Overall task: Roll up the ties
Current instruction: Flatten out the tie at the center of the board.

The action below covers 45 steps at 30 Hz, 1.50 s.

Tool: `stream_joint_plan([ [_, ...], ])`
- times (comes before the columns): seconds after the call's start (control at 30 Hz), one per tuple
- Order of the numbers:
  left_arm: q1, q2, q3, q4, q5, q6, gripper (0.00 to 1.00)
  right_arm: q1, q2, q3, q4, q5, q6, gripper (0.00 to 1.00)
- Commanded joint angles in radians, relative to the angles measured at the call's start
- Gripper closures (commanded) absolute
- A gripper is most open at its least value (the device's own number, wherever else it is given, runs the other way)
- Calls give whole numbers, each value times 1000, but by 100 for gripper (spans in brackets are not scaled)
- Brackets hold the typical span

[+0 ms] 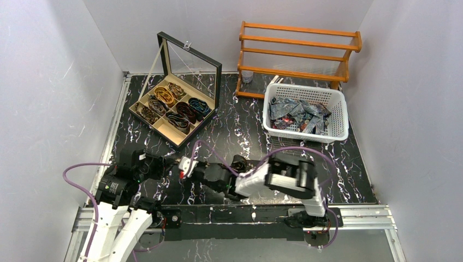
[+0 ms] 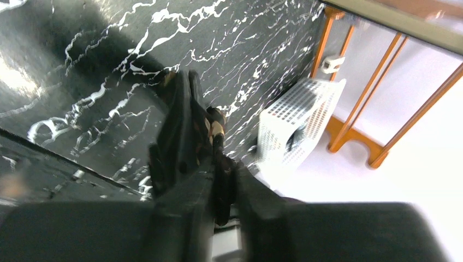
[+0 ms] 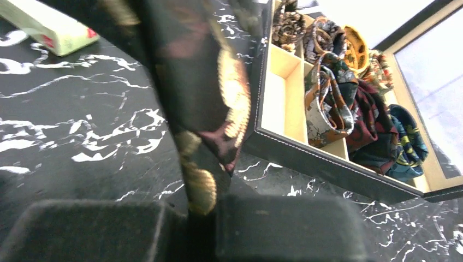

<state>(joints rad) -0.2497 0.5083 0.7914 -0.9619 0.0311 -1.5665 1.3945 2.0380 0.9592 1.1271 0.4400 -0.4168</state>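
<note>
Left arm [image 1: 117, 188]: folded low at near-left, forearm pointing right. Left gripper [image 1: 159, 165]: fingers drawn together, clamping a tie [image 3: 202, 93]. Right arm [image 1: 289, 177]: elbow bent over its base, forearm stretched left across the near edge, low. Right gripper [image 1: 188, 166]: fingers nearly meeting, tie pinched in the narrow gap. The two grippers sit tip to tip, just beside each other.

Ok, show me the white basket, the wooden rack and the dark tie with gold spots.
white basket [image 1: 308, 135], top external view, on its front wall.
wooden rack [image 1: 295, 73], top external view, on its lower front rail.
dark tie [image 3: 196, 82], right wrist view, on the broad middle of the strip.
</note>
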Motion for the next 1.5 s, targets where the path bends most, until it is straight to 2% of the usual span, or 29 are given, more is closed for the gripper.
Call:
stream_joint_plan([
  [0.0, 7, -6, 14, 22, -83, 93, 49, -84, -256, -77, -239, -350, 276, 99],
  [0.07, 6, 12, 64, 3, -141, 163, 41, -137, -347, -101, -363, -506, 358, 99],
  [0.1, 6, 29, 86, 0, -162, 208, 27, -161, -395, -115, -410, -613, 376, 99],
  [0.13, 6, 60, 111, -17, -181, 242, 8, -188, -429, -108, -478, -711, 390, 99],
  [0.17, 6, 84, 133, -28, -194, 277, 2, -211, -459, -95, -563, -788, 405, 99],
  [0.23, 6, 126, 171, -13, -203, 388, 2, -272, -489, -67, -685, -990, 437, 99],
  [0.43, 7, 152, 237, -49, -336, 502, 2, -393, -511, 80, -1048, -1414, 462, 99],
  [0.57, 6, 165, 252, -92, -409, 555, 2, -408, -452, 293, -1369, -1730, 349, 99],
  [0.67, 6, 180, 251, -122, -439, 574, 2, -405, -340, 510, -1748, -1936, 133, 99],
  [0.7, 6, 181, 251, -130, -447, 575, 2, -398, -301, 583, -1894, -1961, -26, 99],
  [0.73, 7, 181, 250, -140, -459, 574, 2, -393, -254, 645, -2009, -1957, -113, 99],
  [0.8, 7, 171, 249, -152, -477, 568, 2, -383, -153, 734, -2090, -1895, -125, 99],
  [0.83, 7, 166, 248, -151, -477, 568, 2, -379, -89, 783, -2156, -1882, -181, 99],
  [0.9, 6, 154, 252, -155, -477, 569, 2, -376, 50, 901, -2449, -1902, -428, 99],
  [0.93, 6, 149, 258, -166, -486, 566, 2, -377, 116, 952, -2499, -1906, -449, 99],
  [1.07, 7, 126, 285, -232, -539, 536, 2, -348, 291, 1122, -2506, -1793, -369, 99],
  [1.13, 6, 107, 296, -250, -552, 519, 2, -346, 342, 1177, -2502, -1802, -379, 99],
  [1.27, 7, 62, 303, -273, -576, 492, 2, -343, 430, 1295, -2428, -1782, -223, 98],
  [1.37, 6, 40, 299, -268, -574, 493, 2, -329, 442, 1312, -2344, -1763, -139, 93],
  [1.47, 6, 39, 306, -288, -581, 488, 2, -319, 432, 1268, -2157, -1694, 31, 83],
])
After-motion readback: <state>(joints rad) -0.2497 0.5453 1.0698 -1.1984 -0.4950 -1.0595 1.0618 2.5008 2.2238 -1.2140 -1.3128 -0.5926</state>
